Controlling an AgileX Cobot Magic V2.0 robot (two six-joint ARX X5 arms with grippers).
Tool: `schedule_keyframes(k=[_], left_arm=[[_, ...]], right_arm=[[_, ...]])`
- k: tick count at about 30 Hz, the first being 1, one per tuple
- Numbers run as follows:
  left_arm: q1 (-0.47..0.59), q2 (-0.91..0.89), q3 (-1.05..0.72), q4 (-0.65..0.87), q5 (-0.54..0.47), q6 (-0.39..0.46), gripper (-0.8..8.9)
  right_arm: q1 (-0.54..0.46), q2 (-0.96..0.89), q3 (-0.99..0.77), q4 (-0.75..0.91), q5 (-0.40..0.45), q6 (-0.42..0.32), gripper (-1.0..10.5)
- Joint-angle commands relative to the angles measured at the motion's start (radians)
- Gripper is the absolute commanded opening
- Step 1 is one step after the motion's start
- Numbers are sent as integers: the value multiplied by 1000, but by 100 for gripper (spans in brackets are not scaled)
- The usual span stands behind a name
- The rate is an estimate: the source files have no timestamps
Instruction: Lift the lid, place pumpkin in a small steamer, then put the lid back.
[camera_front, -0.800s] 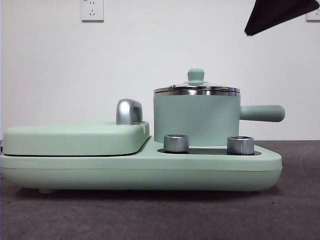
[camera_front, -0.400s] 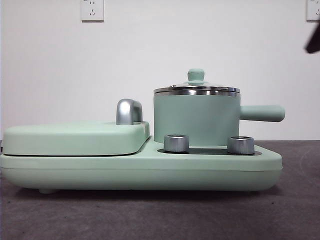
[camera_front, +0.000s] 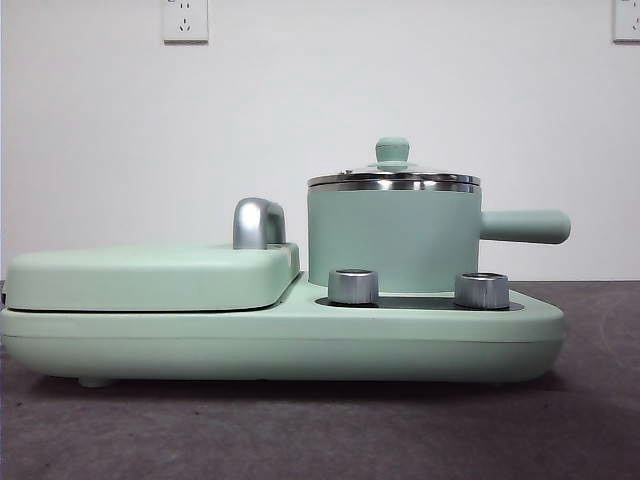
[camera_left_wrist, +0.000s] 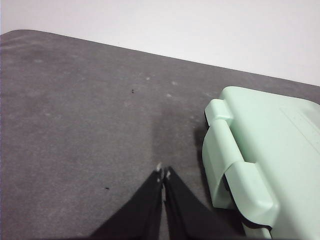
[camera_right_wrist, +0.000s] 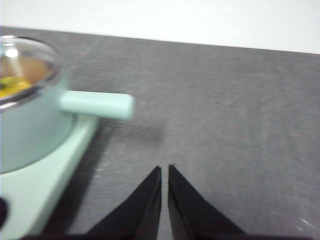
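Here the wide mint-green cooker base (camera_front: 280, 345) sits on the dark grey worktop (camera_front: 300, 430), its long axis running side to side across the front view; no brand, label or readable writing shows on it or on anything else. On its left half lies the flat hinged cover (camera_front: 150, 275) with a chrome handle (camera_front: 258, 223) rising at its inner edge. On the right half stands the small steamer (camera_front: 392, 238), upright, its straight side handle (camera_front: 525, 226) pointing level to the right, out past the two steel dials (camera_front: 352, 286) in front of it. The lid (camera_front: 393, 178) rests flat on the steamer's rim, its knob up. In the right wrist view a patch of yellow, the pumpkin (camera_right_wrist: 11, 86), shows blurred through the glass, inside the pot. The right gripper (camera_right_wrist: 164, 167) hangs over bare worktop near the tip of the side handle, apart from it, jaws nearly together with a thin slit between them, holding nothing. The left gripper (camera_left_wrist: 163, 172) hangs over the worktop beside the cooker's cover end, jaws pressed together and empty.
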Motion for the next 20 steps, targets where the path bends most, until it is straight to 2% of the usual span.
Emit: schedule_keyframes(k=[1,11,16,20], left_arm=[[0,-1,-20,8,-2,-8,7],[0,-1,-20,8,-2,-8,7],[0,-1,-20,8,-2,-8,7],[0,-1,-20,8,-2,-8,7]], right_arm=[[-30,-40,-53,40,-1,14,21],[-58,-221,-264,168,-1,14,21],[-58,-333,-326,135,-1,18,21],[-58,-333,-326,130,-1,18,21]])
